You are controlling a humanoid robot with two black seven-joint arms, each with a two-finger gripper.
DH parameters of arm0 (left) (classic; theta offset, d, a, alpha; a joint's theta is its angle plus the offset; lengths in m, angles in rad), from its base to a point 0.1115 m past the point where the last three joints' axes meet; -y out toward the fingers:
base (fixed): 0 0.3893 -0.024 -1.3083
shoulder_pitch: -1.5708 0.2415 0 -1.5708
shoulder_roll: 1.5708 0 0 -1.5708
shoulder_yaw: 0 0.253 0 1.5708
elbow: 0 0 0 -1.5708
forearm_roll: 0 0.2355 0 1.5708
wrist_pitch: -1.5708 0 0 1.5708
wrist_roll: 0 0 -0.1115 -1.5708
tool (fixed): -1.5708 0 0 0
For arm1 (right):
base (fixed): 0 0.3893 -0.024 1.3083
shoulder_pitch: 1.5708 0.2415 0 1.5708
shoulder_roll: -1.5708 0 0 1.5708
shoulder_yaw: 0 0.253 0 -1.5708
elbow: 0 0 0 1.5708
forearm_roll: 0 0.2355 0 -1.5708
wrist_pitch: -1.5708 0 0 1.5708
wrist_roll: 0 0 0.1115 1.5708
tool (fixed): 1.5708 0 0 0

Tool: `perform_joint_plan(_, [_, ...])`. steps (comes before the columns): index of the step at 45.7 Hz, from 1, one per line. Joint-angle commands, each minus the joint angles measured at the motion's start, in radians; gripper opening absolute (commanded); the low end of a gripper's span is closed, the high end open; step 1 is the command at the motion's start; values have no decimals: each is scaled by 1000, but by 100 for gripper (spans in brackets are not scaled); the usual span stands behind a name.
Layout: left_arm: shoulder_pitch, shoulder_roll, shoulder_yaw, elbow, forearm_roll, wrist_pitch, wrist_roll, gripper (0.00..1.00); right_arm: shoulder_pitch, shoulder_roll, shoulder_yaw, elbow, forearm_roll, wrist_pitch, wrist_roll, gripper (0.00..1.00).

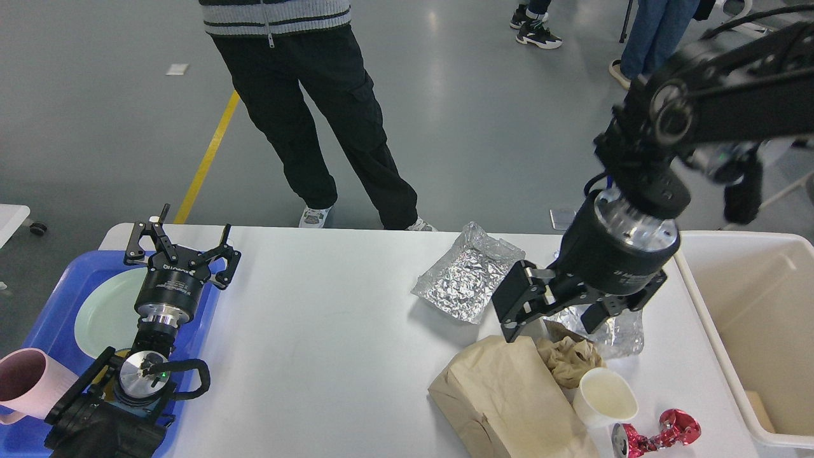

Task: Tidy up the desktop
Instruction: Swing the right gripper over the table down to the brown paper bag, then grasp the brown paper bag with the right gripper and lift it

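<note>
While right gripper is hanging spread wide over foil wrappers and paper bag on desktop, left gripper is gaping over blue tray. Litter seeming light, crushable: pinching crumpled edges likely best.

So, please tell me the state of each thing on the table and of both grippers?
left gripper: open, above the blue tray
right gripper: open, high over the litter
foil sheet: crumpled, flat
brown paper bag: lying, creased
paper cup: upright, empty
red can: crushed
pink mug: tilted
bin: open
</note>
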Motion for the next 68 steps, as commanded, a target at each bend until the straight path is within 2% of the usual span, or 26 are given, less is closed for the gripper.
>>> perform_joint_plan(1, [0, 0, 0, 0, 0, 0, 0, 96, -170, 66, 84, -14, -13, -144, -18, 94])
perform_joint_plan(19, [0, 0, 0, 0, -1, 0, 0, 96, -558, 188, 110, -84, -211, -512, -26, 92])
perform_joint_plan(24, [0, 0, 0, 0, 0, 0, 0, 96, -646, 201, 104, -129, -215, -543, -26, 92])
perform_joint_plan(33, [0, 0, 0, 0, 0, 0, 0, 96, -800, 328, 72, -274, -255, -621, -26, 92])
perform_joint_plan(41, [0, 0, 0, 0, 0, 1, 0, 96, -851, 357, 24, -325, -260, -703, -26, 92])
perform_joint_plan(51, [0, 0, 0, 0, 0, 0, 0, 96, -874, 374, -5, -336, -326, -723, -26, 90])
perform_joint_plan(54, [0, 0, 0, 0, -2, 0, 0, 96, -876, 376, -5, -336, -329, -724, -26, 80])
perform_joint_plan(56, [0, 0, 0, 0, 0, 0, 0, 96, -877, 377, -8, -334, -329, -724, -26, 68])
perform_joint_plan(60, [0, 0, 0, 0, 0, 0, 0, 96, -879, 373, -13, -330, -320, -721, -26, 22])
perform_joint_plan(61, [0, 0, 0, 0, 0, 0, 0, 96, -882, 371, -14, -330, -318, -721, -26, 14])
perform_joint_plan(66, [0, 0, 0, 0, -1, 0, 0, 96, -890, 371, -14, -330, -315, -727, -28, 0])
perform_joint_plan(68, [0, 0, 0, 0, 0, 1, 0, 96, -890, 371, -14, -330, -314, -730, -28, 0])
